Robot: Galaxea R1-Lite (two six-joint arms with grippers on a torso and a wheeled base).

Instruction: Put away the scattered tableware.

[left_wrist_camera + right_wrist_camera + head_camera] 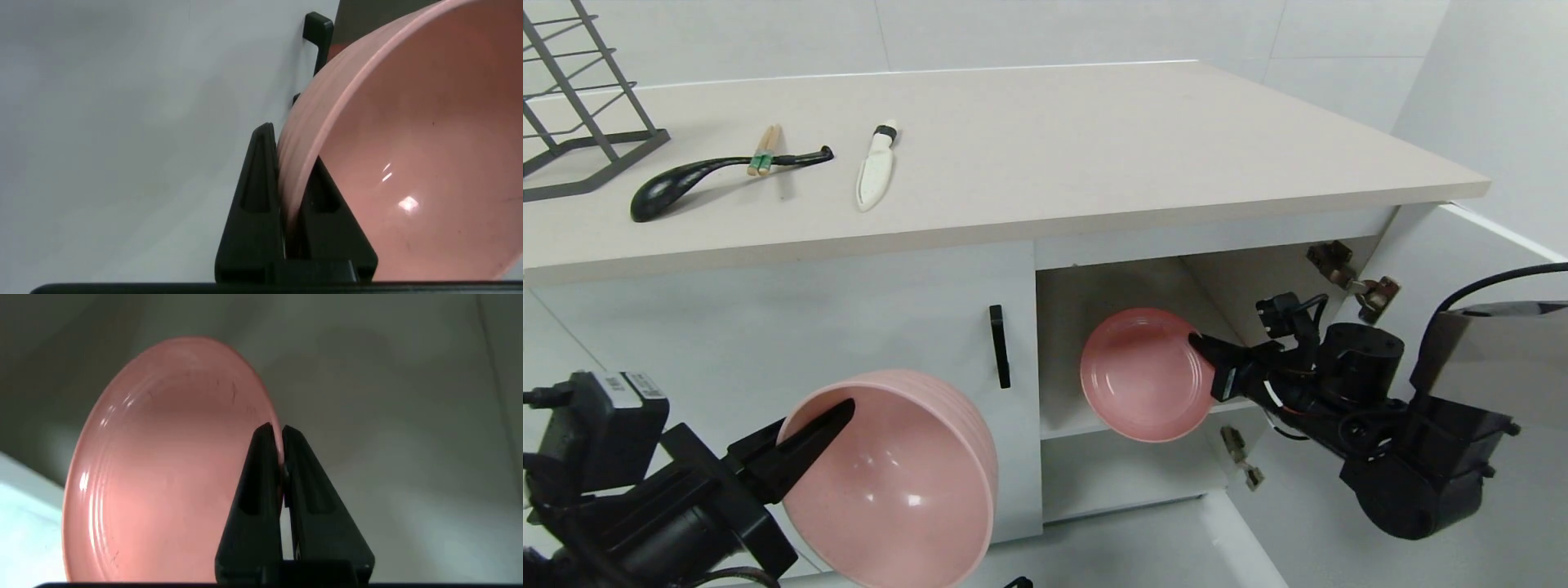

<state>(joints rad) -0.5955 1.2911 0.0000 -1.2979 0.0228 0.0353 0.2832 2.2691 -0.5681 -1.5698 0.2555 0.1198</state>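
Place: you are looking at a kitchen.
Counter: a pale beige counter (1094,147) runs along a white tiled wall (1013,33).
Cabinets: below it you see white cabinets (768,327), one door shut with a black handle (999,345), one open, showing a shelf (1066,420) and hinges (1352,282).
Rack: a dark wire rack (572,106) stands at the counter's far left.
Tableware: a black ladle (686,181), chopsticks (764,151) and a sheathed knife (876,167) lie on the counter. A pink bowl (907,482) and a pink plate (1143,376) are down by the cabinets.
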